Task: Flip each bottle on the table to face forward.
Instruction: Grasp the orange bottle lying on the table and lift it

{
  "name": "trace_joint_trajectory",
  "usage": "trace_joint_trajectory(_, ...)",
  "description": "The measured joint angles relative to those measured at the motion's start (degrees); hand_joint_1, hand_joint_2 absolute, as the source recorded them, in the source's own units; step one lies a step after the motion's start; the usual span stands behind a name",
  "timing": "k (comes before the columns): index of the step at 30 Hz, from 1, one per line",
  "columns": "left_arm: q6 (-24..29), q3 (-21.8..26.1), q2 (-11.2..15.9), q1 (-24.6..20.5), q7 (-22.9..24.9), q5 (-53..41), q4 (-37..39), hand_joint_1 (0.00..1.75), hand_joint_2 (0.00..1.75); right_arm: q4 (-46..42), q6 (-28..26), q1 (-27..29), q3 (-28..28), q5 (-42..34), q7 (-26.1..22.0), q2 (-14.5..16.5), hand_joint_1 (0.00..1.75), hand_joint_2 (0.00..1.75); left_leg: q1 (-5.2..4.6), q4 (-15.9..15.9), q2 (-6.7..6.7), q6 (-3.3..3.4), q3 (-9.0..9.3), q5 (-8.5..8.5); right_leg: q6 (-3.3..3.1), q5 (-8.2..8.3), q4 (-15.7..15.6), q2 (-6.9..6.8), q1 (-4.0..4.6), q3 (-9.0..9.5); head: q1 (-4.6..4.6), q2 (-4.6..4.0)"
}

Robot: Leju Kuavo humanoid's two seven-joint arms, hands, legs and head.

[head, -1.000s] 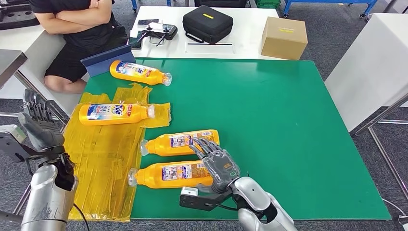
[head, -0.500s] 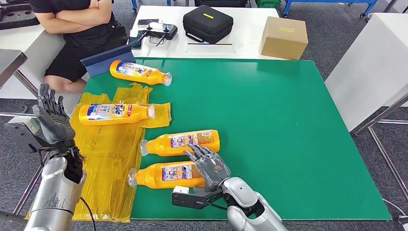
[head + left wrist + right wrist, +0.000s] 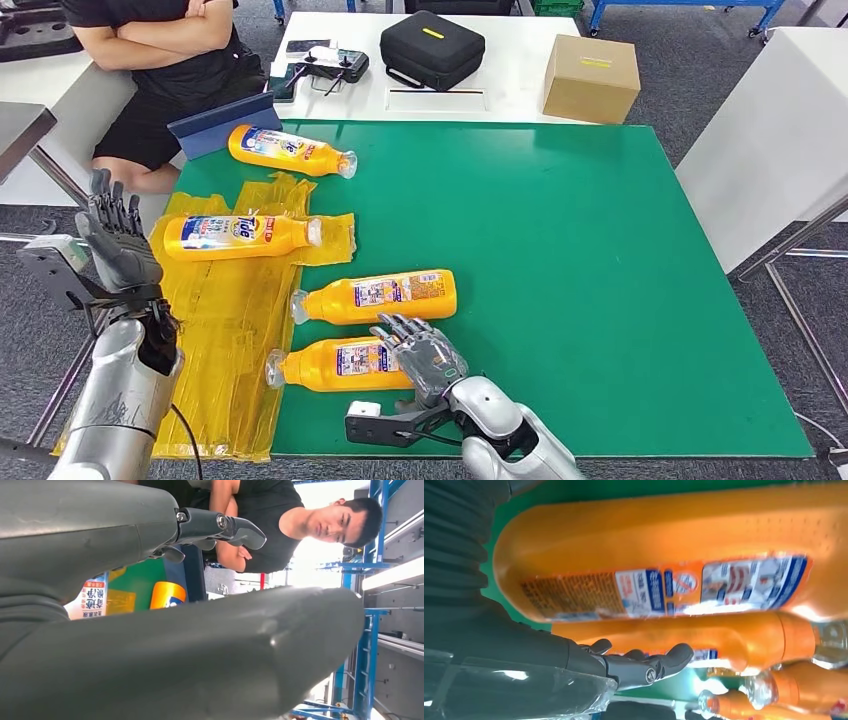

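Observation:
Several orange detergent bottles lie on their sides on the green table (image 3: 600, 250). The farthest bottle (image 3: 290, 150) is near the back left edge. A Tide-labelled bottle (image 3: 238, 236) lies on a yellow plastic sheet (image 3: 215, 330). A third bottle (image 3: 378, 295) shows its back label. The nearest bottle (image 3: 340, 363) (image 3: 664, 535) also shows small print. My right hand (image 3: 425, 355) rests over its base end, fingers (image 3: 644, 665) spread. My left hand (image 3: 118, 245) is raised beside the table's left edge, fingers (image 3: 220, 527) apart and holding nothing.
A person (image 3: 160, 50) sits with folded arms at the far left, beside a blue tablet (image 3: 225, 122). The white table behind holds a black case (image 3: 432, 48), a controller (image 3: 330, 68) and a cardboard box (image 3: 590, 77). Another white table (image 3: 770, 130) stands to the right.
My right hand has drawn back toward me, off the third bottle and onto the nearest bottle's base end. My left hand has shifted slightly toward the table.

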Motion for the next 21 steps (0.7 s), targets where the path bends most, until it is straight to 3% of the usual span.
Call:
trace_joint_trajectory(18,-0.8,-0.1,-0.2,-2.2,0.6,1.1,1.6,0.0,0.0,4.8,3.5,-3.1,5.7,3.3,8.0,-1.4,0.0,1.75,0.0,0.0,0.02,0.0,0.2,0.0,0.0,0.0,0.0,0.02,0.0,0.13,-0.01,0.0)
trace_joint_trajectory(21,-1.2,-0.1,-0.2,-2.3,0.7,1.6,1.8,0.0,0.0,5.8,3.3,-3.7,6.1,4.0,8.6,-1.6,1.26,1.75,0.0,0.0,0.03,-0.01,0.34,-0.02,-0.03,-0.02,0.0,0.03,0.0,0.19,0.0,0.0)
